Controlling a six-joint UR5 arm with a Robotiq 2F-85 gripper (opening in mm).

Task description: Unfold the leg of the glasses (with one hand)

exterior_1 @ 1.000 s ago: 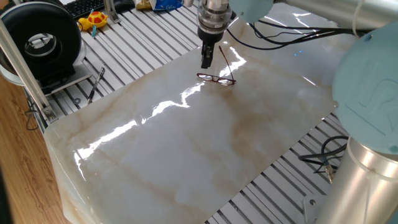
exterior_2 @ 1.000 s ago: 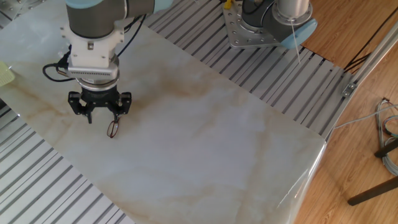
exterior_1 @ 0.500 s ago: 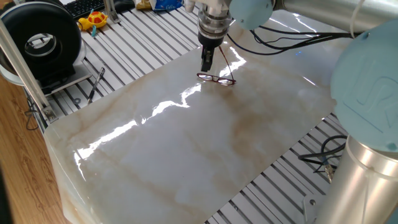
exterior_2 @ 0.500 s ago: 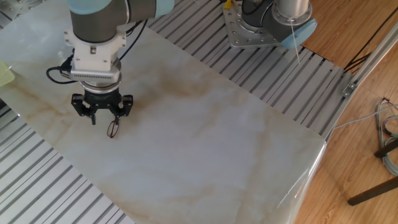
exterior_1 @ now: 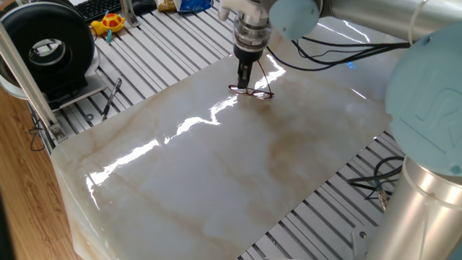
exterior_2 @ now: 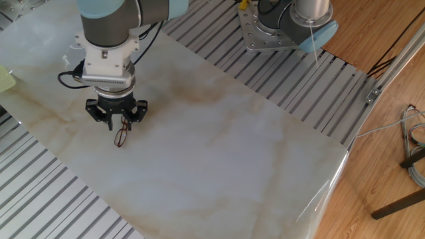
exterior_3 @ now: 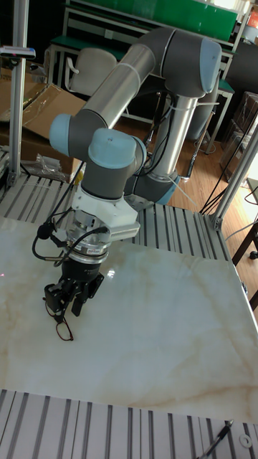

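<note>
The glasses (exterior_1: pixel 252 92) are small, with a thin reddish-brown wire frame, and lie on the marble tabletop (exterior_1: pixel 216 166) near its far edge. One slim temple arm (exterior_1: pixel 266 75) stretches out from the frame toward the far edge. My gripper (exterior_1: pixel 244 84) hangs straight down just over the frame's left end, its black fingers a small gap apart with nothing between them. From the opposite side, the gripper (exterior_2: pixel 117 126) sits directly above the glasses (exterior_2: pixel 121 137). The tall view shows the gripper (exterior_3: pixel 66 307) just above the glasses (exterior_3: pixel 64 327).
A black pen-like tool (exterior_1: pixel 112 97) lies on the slatted metal bench left of the marble. A black round device (exterior_1: pixel 49 45) and a yellow toy (exterior_1: pixel 110 23) stand at the far left. Black cables (exterior_1: pixel 325 43) trail behind the wrist.
The gripper has shifted sideways toward the glasses and come lower over them. Its fingers stand closer together than a second ago. The glasses have not moved.
</note>
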